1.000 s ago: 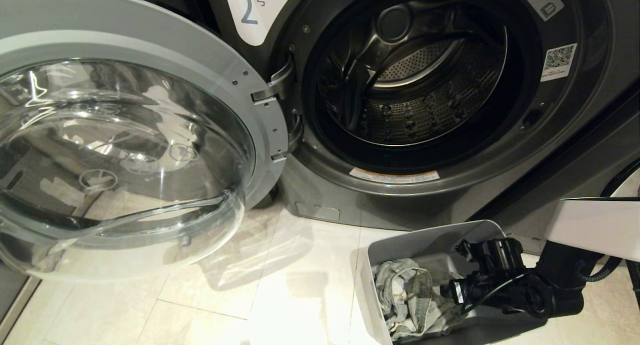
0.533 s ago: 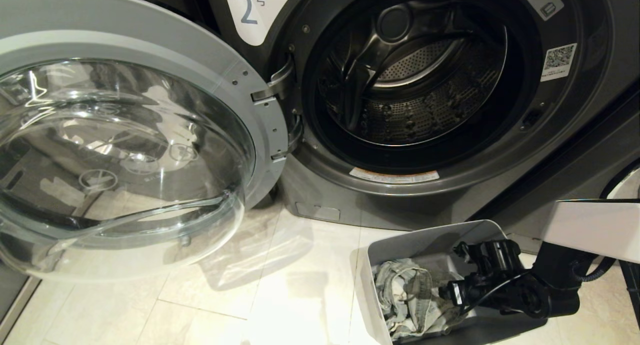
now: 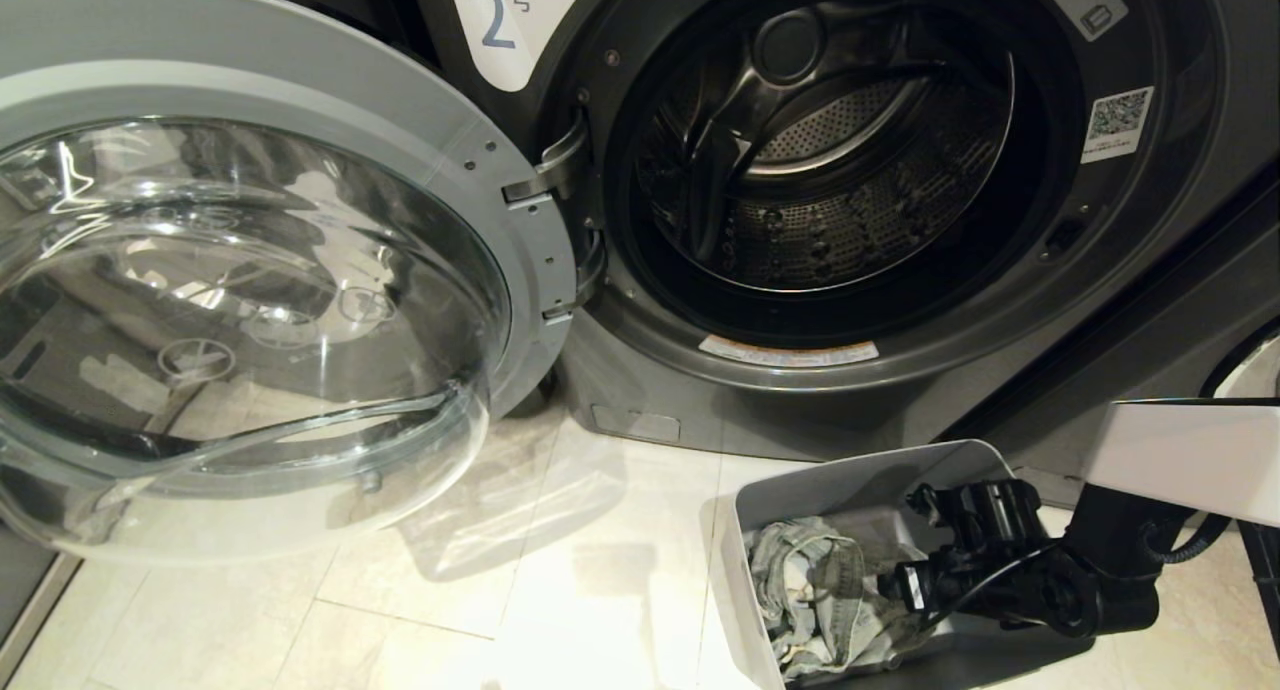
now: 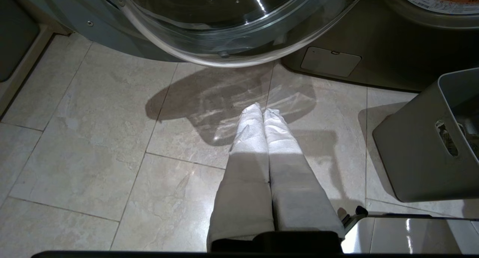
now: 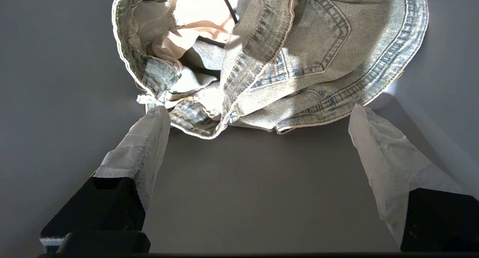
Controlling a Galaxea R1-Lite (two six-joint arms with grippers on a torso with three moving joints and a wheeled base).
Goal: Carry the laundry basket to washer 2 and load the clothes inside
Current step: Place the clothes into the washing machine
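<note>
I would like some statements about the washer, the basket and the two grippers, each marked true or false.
1. The door of washer 2 stands open. True.
2. The clothes already lie in the drum. False: they lie in the laundry basket; the drum looks empty.
3. The right gripper is open inside the basket, close to the clothes. True.
4. The left gripper holds the basket's handle. False: it is shut on nothing, above the floor.
5. The basket stands on top of the washer. False: it stands on the floor before it.
</note>
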